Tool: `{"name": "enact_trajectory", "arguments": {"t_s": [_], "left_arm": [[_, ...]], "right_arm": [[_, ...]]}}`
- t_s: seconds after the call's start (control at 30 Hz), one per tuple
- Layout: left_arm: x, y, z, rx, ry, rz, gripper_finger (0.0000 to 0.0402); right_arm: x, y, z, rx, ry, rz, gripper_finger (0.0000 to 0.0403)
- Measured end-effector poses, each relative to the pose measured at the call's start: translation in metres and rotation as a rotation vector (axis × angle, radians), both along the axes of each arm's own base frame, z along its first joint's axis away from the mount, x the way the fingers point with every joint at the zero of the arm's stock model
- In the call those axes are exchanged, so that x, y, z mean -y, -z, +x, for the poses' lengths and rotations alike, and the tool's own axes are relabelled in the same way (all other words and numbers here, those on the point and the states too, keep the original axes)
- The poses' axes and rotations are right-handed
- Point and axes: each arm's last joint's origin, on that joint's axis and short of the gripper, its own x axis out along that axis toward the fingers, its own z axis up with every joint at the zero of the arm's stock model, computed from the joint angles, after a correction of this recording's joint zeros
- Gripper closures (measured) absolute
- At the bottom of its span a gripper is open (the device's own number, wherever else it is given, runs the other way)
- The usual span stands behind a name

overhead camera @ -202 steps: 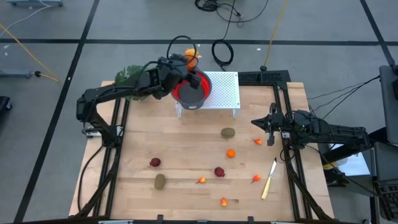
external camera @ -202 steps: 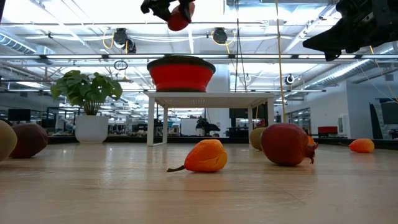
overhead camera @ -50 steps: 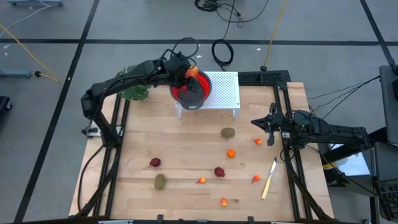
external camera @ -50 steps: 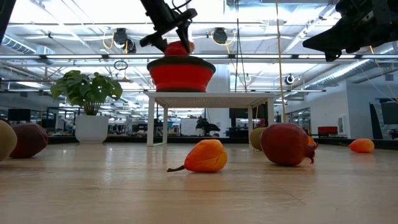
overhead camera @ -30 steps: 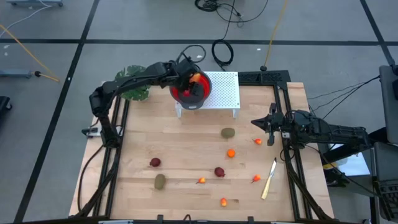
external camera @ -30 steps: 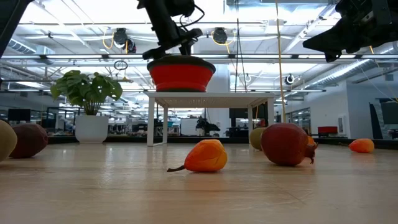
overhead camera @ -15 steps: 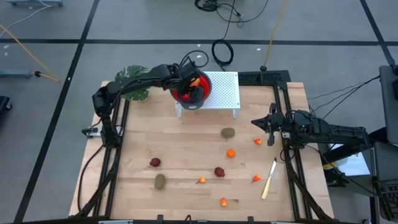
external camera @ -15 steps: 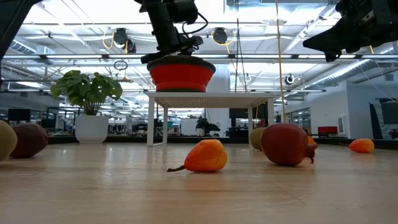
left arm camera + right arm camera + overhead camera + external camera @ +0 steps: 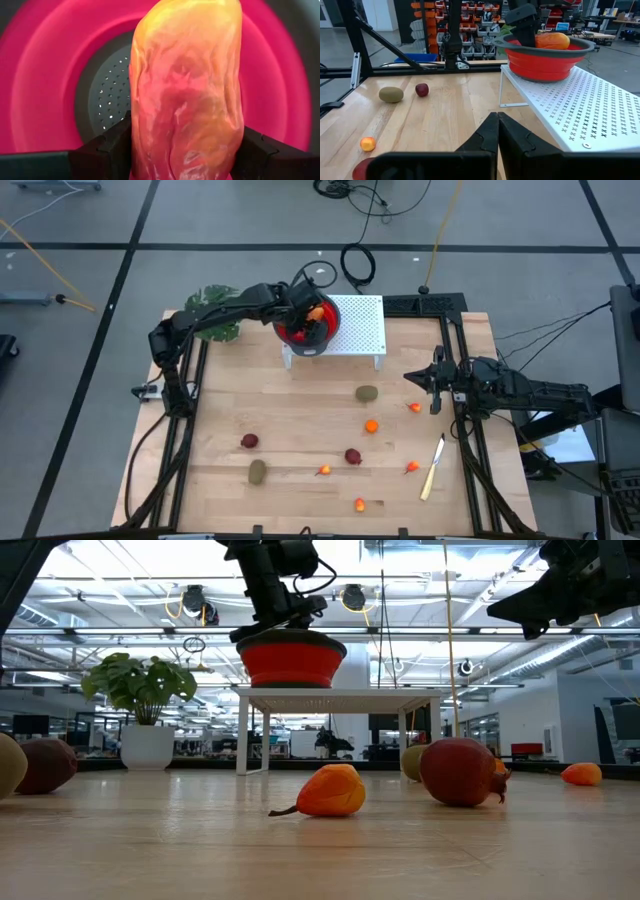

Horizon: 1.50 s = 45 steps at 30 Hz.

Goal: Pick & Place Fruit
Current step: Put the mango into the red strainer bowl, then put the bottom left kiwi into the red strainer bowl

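The high view looks straight down on the whole worktop (image 9: 300,490) and both arms. The low view sits at worktop height, looking level across to the room behind. The left wrist view is pressed close inside the red bowl (image 9: 45,85). The right wrist view looks along the worktop from farther off. All four views share that bowl on its white stand (image 9: 580,107).

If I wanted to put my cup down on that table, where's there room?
The near-left corner, left of the olive fruit and dark red fruit, is bare wood. So is the stretch between the white stand and those fruits. The right middle is crowded: small fruits, a knife and the shut right gripper. The left gripper holds a long red-orange fruit in the red bowl.
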Motion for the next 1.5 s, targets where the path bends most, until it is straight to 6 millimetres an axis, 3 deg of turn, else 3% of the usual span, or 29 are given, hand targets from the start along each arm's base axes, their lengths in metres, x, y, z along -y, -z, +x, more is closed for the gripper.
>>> {"name": "enact_trajectory", "arguments": {"t_s": [0.3,0.7,0.93,1.1,1.2,1.5], "left_arm": [[0.0,0.0,0.0,-0.001,0.005,0.0,0.0155],[0.0,0.0,0.0,-0.01,0.076,0.007,0.008],[-0.009,-0.013,-0.004,0.086,0.071,0.027,0.0066],[-0.013,-0.04,-0.021,0.189,0.036,0.069,0.0079],[-0.006,-0.057,-0.033,0.224,0.03,0.103,0.0098],[0.053,-0.099,-0.053,0.338,0.132,0.113,0.019]], "right_arm": [[0.0,0.0,0.0,0.0,0.0,0.0,0.0403],[0.0,0.0,0.0,0.0,0.0,0.0,0.0403],[0.0,0.0,0.0,0.0,0.0,0.0,0.0403],[0.0,0.0,0.0,0.0,0.0,-0.001,0.0403],[0.0,0.0,0.0,0.0,0.002,-0.001,0.0403],[0.0,0.0,0.0,0.0,0.003,-0.003,0.0403]]}}
